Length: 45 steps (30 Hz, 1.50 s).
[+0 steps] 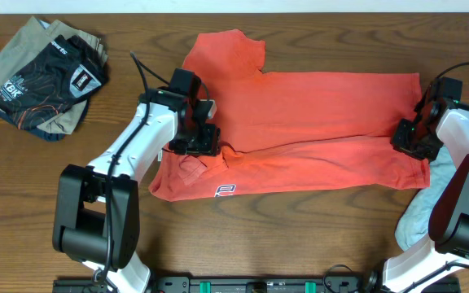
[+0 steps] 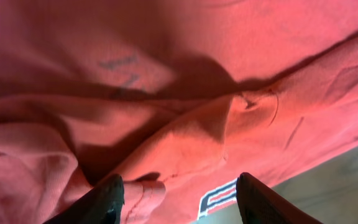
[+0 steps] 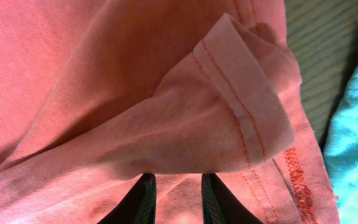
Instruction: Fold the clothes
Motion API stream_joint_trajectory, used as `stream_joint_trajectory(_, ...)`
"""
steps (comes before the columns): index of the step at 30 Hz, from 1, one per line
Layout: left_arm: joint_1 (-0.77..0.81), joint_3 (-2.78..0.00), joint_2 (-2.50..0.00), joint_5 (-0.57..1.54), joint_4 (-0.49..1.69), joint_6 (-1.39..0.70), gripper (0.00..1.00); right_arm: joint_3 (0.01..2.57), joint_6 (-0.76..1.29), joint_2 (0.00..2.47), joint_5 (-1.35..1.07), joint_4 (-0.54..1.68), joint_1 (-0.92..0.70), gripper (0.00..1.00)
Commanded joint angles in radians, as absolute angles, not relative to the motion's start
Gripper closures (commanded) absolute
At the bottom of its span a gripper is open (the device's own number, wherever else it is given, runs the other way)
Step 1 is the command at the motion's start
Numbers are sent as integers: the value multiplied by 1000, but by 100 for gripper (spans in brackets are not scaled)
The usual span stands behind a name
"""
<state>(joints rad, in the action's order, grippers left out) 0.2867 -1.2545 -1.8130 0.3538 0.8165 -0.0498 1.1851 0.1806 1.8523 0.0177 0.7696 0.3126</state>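
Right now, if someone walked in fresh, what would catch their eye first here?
The coral-red T-shirt spread across the middle of the table, a long crease running along it, with the left arm and right arm down at its two ends. Next, the heap of dark and khaki clothes in the far left corner, and a pale blue garment by the right arm.

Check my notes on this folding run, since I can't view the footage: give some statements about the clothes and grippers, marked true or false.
1. The red T-shirt lies on the table. True.
2. The left gripper has its fingers pressed together. False: they stand wide apart.
3. A pale blue garment lies by the shirt's right end. True.
4. The pile of dark clothes rests on the shirt. False: it lies apart, at the table's corner.
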Motion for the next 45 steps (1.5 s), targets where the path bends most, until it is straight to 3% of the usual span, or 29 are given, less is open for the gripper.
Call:
stream_joint_trajectory(1,308,-1264,-1837,316,796,-36,40,1181,218,1861,55,768,311,77)
stream_joint_trajectory(12,390,-1264,-1910,315,738,-33,41,1181,224,1898,56,766,323,78)
stream_joint_trajectory(14,399,-1264,-1914,300,734,-34,47,1181,224,1907,57,767,324,78)
stream_joint_trajectory(16,406,-1264,-1916,267,736,-34,71,1181,224,1911,57,767,324,78)
stream_joint_trajectory(19,412,-1264,-1915,216,741,-34,85,1181,224,1912,57,766,326,79)
stream_joint_trajectory(22,411,-1267,-1915,165,738,-44,93,1181,224,1912,57,767,328,79)
stream_joint_trajectory(28,410,-1356,-1915,65,701,-45,94,1181,224,1912,57,767,328,80)
stream_joint_trajectory(31,410,-1414,-1915,66,657,-46,92,1181,224,1912,57,767,330,79)
stream_joint_trajectory(32,410,-1431,-1915,67,647,-46,85,1181,224,1912,57,767,330,79)
stream_joint_trajectory(34,410,-1448,-1915,67,644,-46,56,1181,224,1912,56,768,330,79)
stream_joint_trajectory(36,410,-1449,-1915,66,661,-46,42,1181,224,1912,56,770,330,79)
stream_joint_trajectory(41,394,-1449,-1913,62,727,-46,40,1181,224,1912,56,779,330,79)
stream_joint_trajectory(45,333,-1476,-1894,60,743,-91,38,1207,224,1902,24,821,330,72)
